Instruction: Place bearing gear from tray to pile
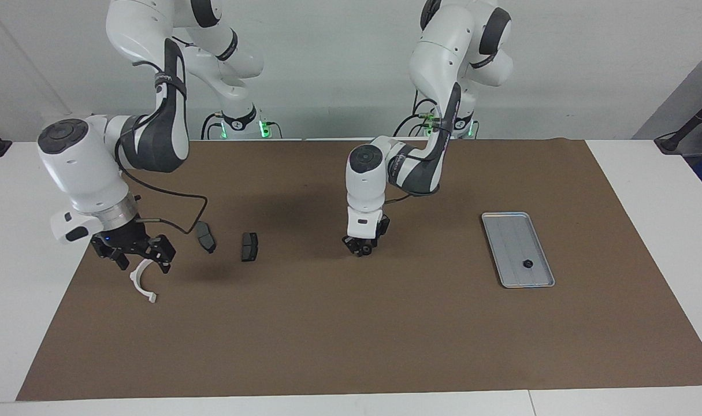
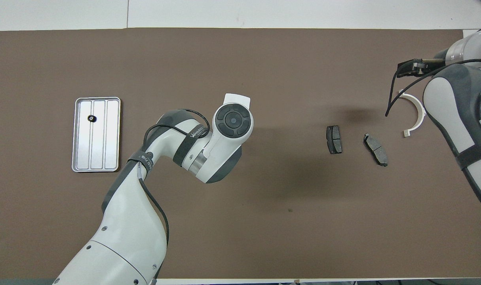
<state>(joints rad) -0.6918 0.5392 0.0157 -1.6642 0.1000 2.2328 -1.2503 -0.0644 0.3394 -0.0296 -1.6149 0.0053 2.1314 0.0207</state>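
Observation:
The bearing gear, a small black ring, lies in the silver-grey tray at the left arm's end of the table. The pile lies toward the right arm's end. It has two dark brake-pad pieces and a white semicircular bracket. My left gripper hangs low over the middle of the mat, well apart from the tray; its own wrist hides it in the overhead view. My right gripper hovers open just over the bracket's upper end.
A brown mat covers most of the white table. The left arm's elbow and forearm reach over the mat between the tray and the brake pads. The right arm's forearm hangs above the mat's edge beside the bracket.

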